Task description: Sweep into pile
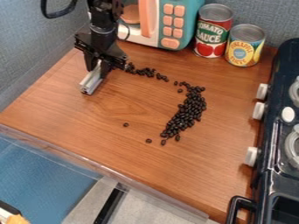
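Black beans arc away from gripper

Fingers clamped on a silvery metal bar, upper left of the wooden counter; the beans' thin end lies just beside the fingers; the thick heap sits well apart, right of them in view.

Soft, fairly bright light falls over the wooden counter, its source out of frame. Faint, soft-edged shading lies below the microwave at the top and close around the beans in the middle. Small pale glints mark the glossy dark stove along the right edge.
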